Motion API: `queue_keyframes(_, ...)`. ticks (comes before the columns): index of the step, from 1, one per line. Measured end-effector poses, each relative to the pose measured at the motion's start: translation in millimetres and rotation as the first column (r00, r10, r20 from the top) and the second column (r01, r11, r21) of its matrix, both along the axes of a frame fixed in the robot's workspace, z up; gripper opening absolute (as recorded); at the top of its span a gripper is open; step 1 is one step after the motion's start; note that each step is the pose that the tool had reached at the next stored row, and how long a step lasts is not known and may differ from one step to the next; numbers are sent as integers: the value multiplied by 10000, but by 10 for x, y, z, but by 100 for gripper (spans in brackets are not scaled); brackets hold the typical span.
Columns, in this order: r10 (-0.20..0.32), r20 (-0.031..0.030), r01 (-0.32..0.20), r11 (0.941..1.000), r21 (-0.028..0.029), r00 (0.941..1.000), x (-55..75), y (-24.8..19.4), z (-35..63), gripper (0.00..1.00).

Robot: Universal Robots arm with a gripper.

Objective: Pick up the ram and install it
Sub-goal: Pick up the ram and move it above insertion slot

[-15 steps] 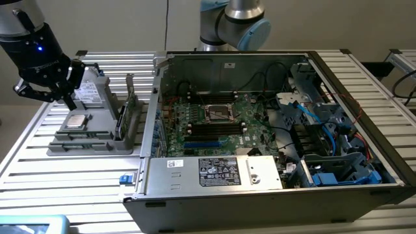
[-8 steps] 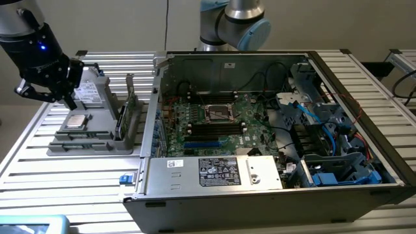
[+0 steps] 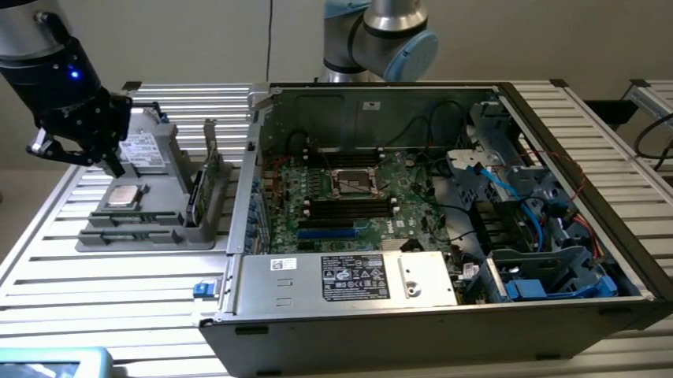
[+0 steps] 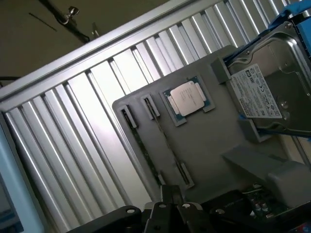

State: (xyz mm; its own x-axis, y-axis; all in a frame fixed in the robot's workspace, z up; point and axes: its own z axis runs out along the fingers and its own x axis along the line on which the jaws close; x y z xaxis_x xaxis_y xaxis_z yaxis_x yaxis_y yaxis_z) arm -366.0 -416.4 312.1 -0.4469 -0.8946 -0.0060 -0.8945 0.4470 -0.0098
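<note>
My fingers (image 4: 170, 196), pressed together and empty above the grey tray (image 3: 147, 230) at upper left, should, I think, spread and align squarely along the thin edge of the ram (image 3: 198, 203).

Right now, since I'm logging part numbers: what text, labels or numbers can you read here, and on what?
No text can be read.
Black label on the cover: print too small to read.
White sticker beside it: blurred.
Hard drive label: blurred.
Processor: markings too faint to read.
</note>
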Motion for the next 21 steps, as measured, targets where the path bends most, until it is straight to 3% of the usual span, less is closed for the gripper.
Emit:
queue_keyframes(5, 904, 0, -904, 9959, 0, 9959, 0, 0, -1, 11)
queue_keyframes(11, 1987, 0, -1987, 9801, 0, 9801, 0, 0, -5, 11)
queue_keyframes(16, 2859, 0, -2859, 9583, 0, 9583, 0, 0, -17, 11)
queue_keyframes(21, 3728, 0, -3728, 9279, 0, 9279, -1, 0, -26, 11)
